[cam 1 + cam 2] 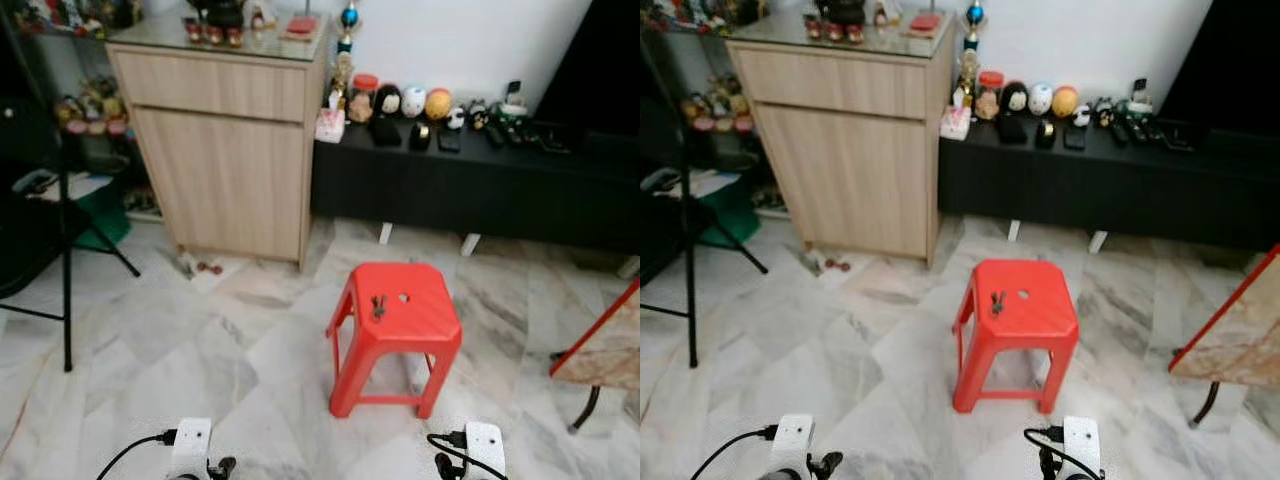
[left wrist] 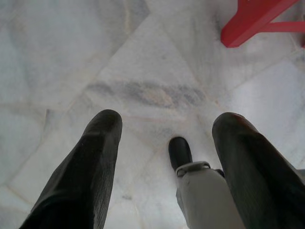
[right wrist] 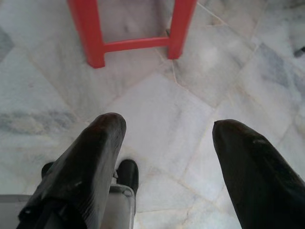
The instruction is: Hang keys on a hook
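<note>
Both grippers hang low over the marble floor [image 1: 200,340], fingers spread wide and holding nothing: the left gripper [image 2: 167,143] and the right gripper [image 3: 167,143]. Keys [image 1: 378,306] lie on top of the red stool [image 1: 420,330], near its middle, just beside a small round hole. They look like a small dark bunch, too tiny to see well. Behind the stool stand a wooden cabinet [image 1: 230,160] and a long black shelf [image 1: 480,180] with little toys on it.

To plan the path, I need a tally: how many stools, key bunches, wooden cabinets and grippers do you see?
Stool: 1
Keys: 1 bunch, on the stool
Cabinet: 1
Grippers: 2, left gripper and right gripper, both open
Total: 5
</note>
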`<state>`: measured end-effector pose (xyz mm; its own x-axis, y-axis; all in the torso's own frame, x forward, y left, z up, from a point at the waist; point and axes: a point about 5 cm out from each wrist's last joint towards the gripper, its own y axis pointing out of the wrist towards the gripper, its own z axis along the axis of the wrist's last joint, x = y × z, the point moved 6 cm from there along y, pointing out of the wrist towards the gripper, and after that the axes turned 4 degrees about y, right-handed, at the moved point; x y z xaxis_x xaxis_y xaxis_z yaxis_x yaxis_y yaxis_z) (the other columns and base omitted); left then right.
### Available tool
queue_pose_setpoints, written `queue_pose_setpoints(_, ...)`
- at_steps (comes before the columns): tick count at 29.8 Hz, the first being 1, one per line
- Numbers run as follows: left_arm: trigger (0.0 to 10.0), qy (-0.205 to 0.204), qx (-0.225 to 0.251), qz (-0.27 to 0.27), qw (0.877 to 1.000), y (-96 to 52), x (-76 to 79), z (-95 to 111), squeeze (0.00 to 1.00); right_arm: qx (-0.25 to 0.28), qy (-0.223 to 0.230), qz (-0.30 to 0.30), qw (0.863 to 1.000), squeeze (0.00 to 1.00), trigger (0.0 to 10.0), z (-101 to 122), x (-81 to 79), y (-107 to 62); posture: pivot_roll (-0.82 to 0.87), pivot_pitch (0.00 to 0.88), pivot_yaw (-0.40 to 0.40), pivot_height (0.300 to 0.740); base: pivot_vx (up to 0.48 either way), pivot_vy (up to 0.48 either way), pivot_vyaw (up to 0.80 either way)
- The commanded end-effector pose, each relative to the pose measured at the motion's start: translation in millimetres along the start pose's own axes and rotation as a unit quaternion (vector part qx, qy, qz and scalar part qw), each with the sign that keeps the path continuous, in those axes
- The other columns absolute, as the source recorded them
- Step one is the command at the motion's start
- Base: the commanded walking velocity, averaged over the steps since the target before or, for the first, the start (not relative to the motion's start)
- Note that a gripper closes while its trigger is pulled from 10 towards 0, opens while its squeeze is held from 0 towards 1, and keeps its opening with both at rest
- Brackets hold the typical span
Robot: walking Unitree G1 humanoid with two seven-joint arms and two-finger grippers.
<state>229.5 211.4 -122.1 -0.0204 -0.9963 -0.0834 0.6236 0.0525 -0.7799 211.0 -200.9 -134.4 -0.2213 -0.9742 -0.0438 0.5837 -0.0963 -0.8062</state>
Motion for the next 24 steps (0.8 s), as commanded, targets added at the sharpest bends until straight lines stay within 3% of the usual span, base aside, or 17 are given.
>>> queue_pose_setpoints(1, 10.0, -0.001, -0.001, -0.008, 1.000, 0.9, 6.2, 1.4, 0.00, 0.004, 0.002, -0.006, 1.000, 0.00, 10.0, 2.2, 6.4, -0.3, 0.04, 0.000, -0.078, 0.740, 0.356, 0.000, 0.00)
queue_pose_setpoints(24, 10.0, -0.002, -0.002, -0.009, 1.000, 0.6, 7.0, -0.3, 0.00, 0.000, -0.007, -0.004, 1.000, 0.00, 10.0, 0.0, 6.3, -0.5, 0.05, 0.000, -0.083, 0.740, 0.352, 0.000, 0.00)
